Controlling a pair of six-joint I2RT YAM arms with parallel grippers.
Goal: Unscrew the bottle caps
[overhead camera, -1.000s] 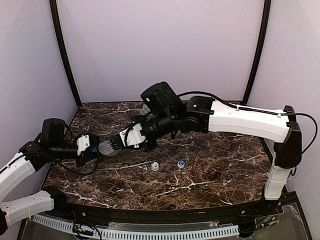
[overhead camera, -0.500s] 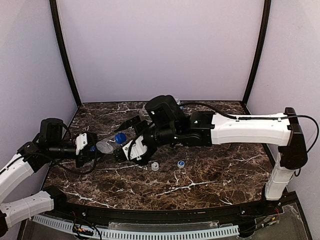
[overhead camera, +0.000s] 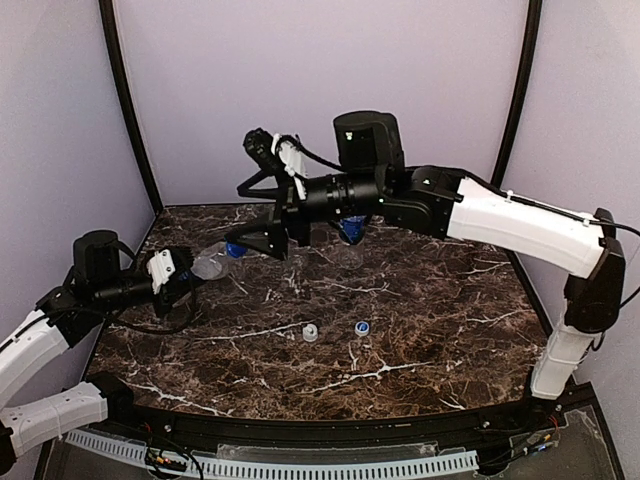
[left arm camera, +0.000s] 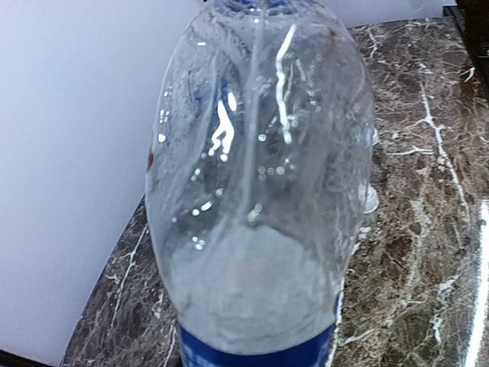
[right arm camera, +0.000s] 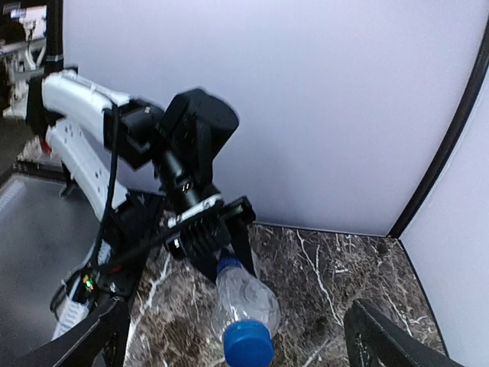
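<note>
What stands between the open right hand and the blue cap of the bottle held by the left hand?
Nothing visible does. The right hand is open, and its wrist view shows the blue cap facing it, with free space between its fingers. The left hand grips the bottle at the other end, away from the cap.

We read no legible text; the bottle [left arm camera: 260, 191] wore a blue label [left arm camera: 252, 353], its print too blurred.

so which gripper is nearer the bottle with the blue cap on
Left. The left gripper is shut on the lower end of the bottle; the right gripper is open beyond the blue cap, apart from it.
</note>
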